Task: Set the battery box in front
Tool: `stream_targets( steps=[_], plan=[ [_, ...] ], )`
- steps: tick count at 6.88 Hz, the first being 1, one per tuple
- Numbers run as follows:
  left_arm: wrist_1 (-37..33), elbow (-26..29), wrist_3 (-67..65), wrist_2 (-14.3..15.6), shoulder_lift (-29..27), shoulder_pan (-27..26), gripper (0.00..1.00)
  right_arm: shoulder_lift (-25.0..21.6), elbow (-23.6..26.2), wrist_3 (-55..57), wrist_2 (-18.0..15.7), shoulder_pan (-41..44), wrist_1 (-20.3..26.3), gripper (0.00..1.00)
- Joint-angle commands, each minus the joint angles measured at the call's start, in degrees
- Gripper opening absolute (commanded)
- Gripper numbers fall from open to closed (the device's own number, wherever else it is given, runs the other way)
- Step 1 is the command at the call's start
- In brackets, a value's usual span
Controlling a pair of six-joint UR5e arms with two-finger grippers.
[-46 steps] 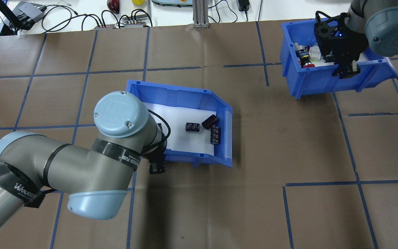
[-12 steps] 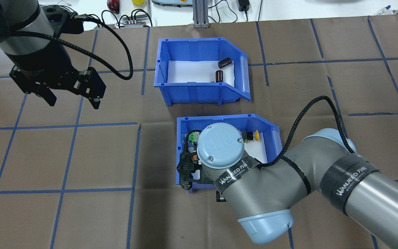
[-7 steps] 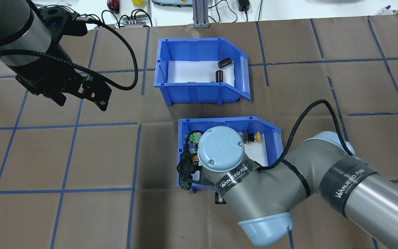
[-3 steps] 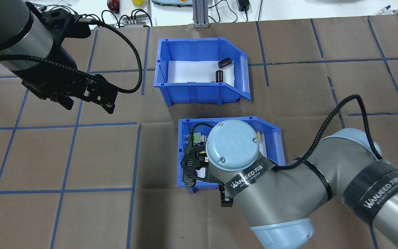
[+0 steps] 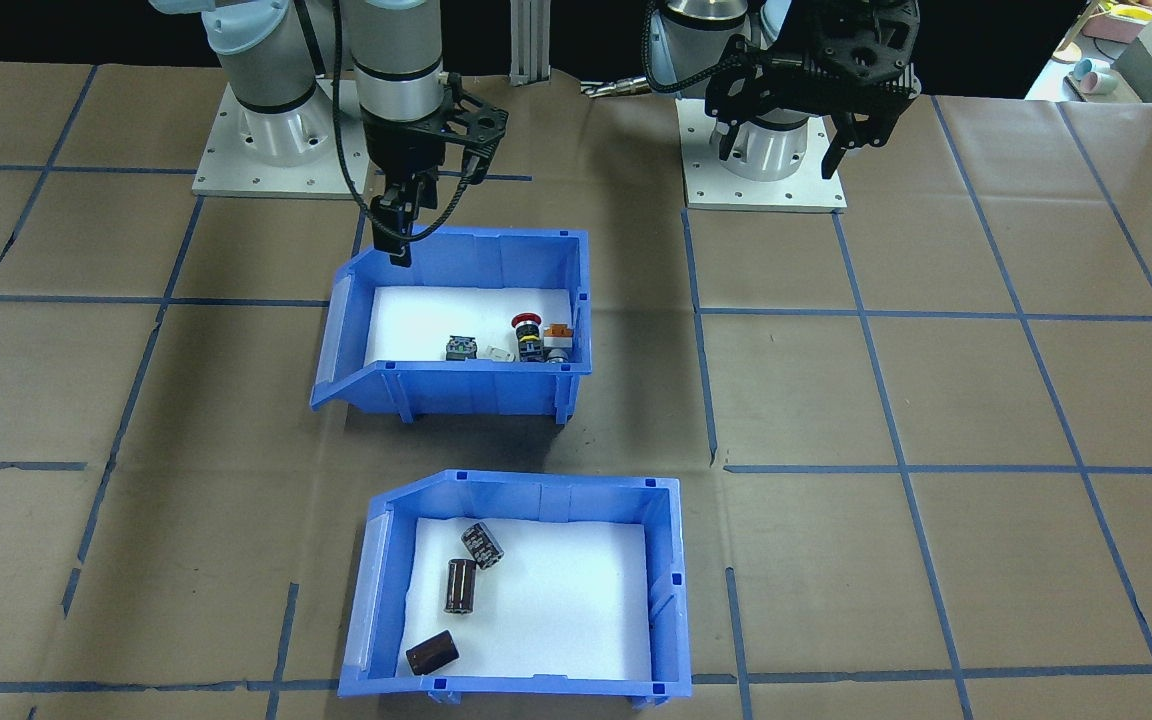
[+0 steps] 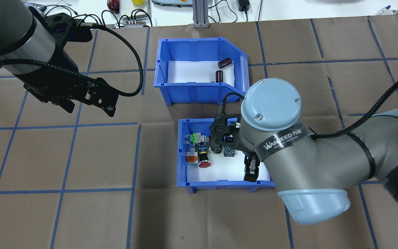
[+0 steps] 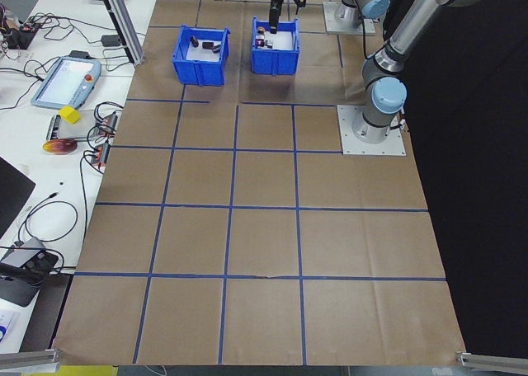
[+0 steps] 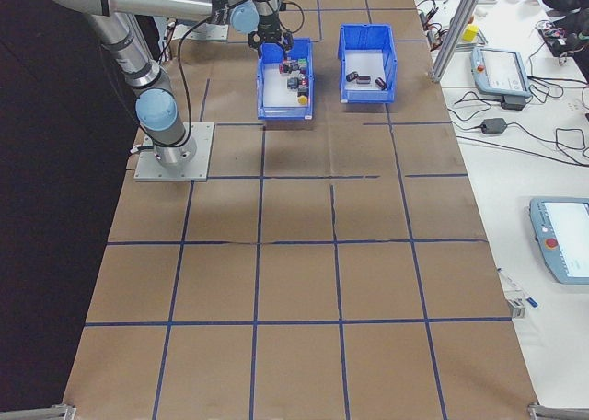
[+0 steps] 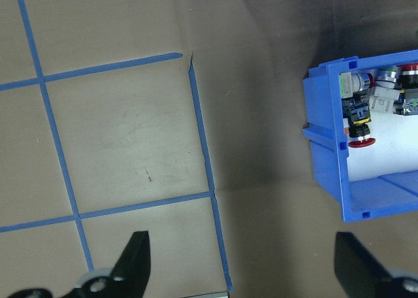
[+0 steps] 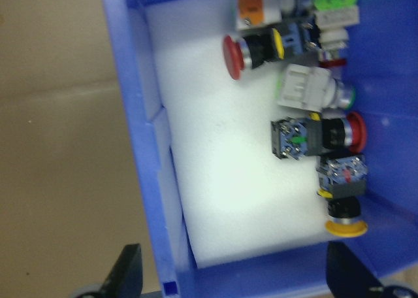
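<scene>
Black fingers of my right gripper (image 6: 235, 157) are spread, empty, above the switch bin (image 6: 185, 180). Beyond it, on the operators' side, sits the battery box (image 6: 199, 91). My left gripper (image 6: 88, 107), also spread, hangs off to its side.

Even, bright overhead illumination throughout. Soft dark shadows cast on bench (image 6: 81, 214) beneath arms and beside bins. White foam liner (image 10: 228, 180) overexposed, glaring. Right wrist view blurred, soft-focused. Exterior views sharp; side-view edges dark.
</scene>
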Motion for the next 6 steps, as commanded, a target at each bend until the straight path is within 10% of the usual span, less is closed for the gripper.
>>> stream_targets(
  steps=[1,6],
  plan=[
    [0.5,-2.1,0.9,-0.2,1.0,0.0,1.00,0.1,-4.9,2.5,-0.4,-9.1,1.0,1.00],
    [0.2,-2.5,1.0,0.6,2.4,0.2,1.00,1.6,-14.3,41.1,2.8,-17.5,12.2,1.00]
  ],
)
